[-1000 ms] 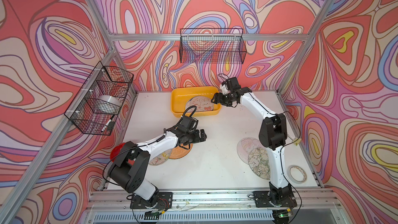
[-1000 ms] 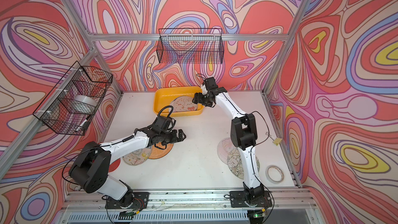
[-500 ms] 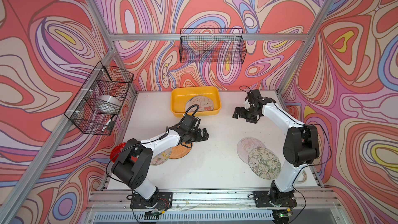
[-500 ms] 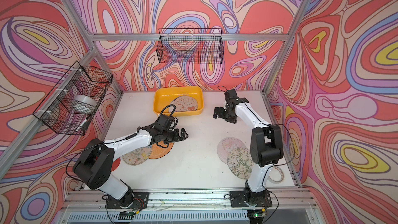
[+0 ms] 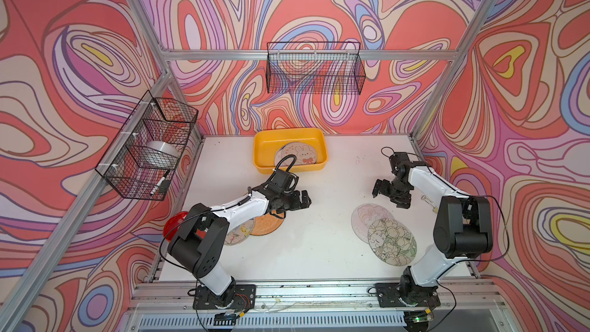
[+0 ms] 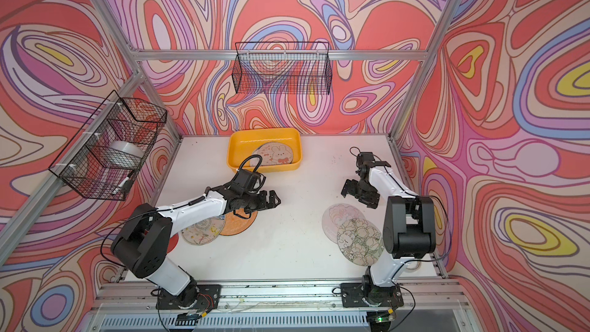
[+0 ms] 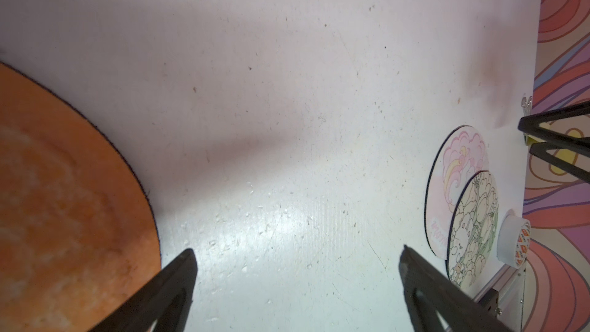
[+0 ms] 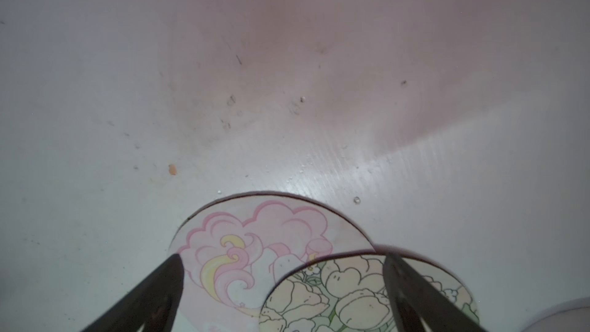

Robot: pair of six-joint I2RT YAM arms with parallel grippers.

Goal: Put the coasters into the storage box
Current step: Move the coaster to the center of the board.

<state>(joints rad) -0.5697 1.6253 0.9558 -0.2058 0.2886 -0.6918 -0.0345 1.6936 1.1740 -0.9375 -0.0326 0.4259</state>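
The yellow storage box [image 5: 260, 154] [image 6: 233, 154] stands at the back with a bunny coaster [image 5: 300, 154] lying in it. My left gripper [image 5: 303, 201] [image 7: 297, 250] is open and empty over bare table, just beside the orange coaster [image 5: 266, 225] [image 7: 64, 202], which overlaps a cream coaster [image 5: 238, 234]. At the right, a floral coaster [image 5: 391, 244] [image 8: 335, 292] overlaps a pink coaster [image 5: 367, 218] [image 8: 255, 234]. Open and empty, my right gripper [image 5: 388, 198] [image 8: 281, 257] hovers over their far edge.
A red pot [image 5: 172, 226] sits behind my left arm at the table's left edge. A tape roll [image 7: 514, 241] and a binder clip [image 5: 427, 201] lie near the right edge. Wire baskets hang on the back wall [image 5: 314, 68] and the left wall [image 5: 150, 145].
My right arm has swung from over the storage box to the right side, above the pink coaster, its jaws opening wider. My left gripper has stayed almost still.
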